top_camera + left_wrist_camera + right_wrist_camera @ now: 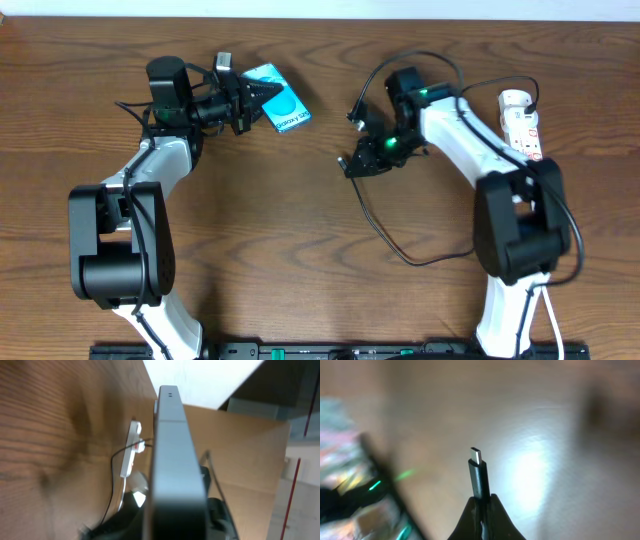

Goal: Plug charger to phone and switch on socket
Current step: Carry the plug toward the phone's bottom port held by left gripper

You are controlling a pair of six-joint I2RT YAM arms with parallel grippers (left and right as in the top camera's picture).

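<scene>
Black charger (478, 476) in right tool (481, 504)

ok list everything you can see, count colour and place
phone: 1, cyan screen, dark edges, upper left, held in left claw
charger: 1, black, tip in right claw, cable looping centre right
socket: 1, white with red marks, far right
table: 1, brown wood, under everything
cardboard: 1, brown, beyond table edge, left wrist view
arms: 2, black and white, left and right sides
left claw: 1, black, shut on phone
right claw: 1, black, shut on charger
</scene>
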